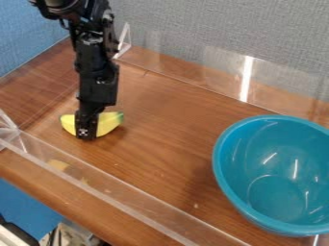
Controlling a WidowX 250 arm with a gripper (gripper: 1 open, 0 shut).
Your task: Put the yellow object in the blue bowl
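Note:
The yellow object [113,121], small and banana-shaped, lies on the wooden table at the left. My black gripper [87,128] points straight down onto its middle. The jaws stand on either side of it and are closed on it, with yellow showing to the left and right of the front finger [85,129]. The object still rests on the table. The blue bowl [244,154] sits empty at the lower right, far from the gripper.
The brown wooden table [180,115] is fenced by low clear plastic walls, one along the front edge [129,197] and one along the back [244,75]. A blue-grey wall stands behind.

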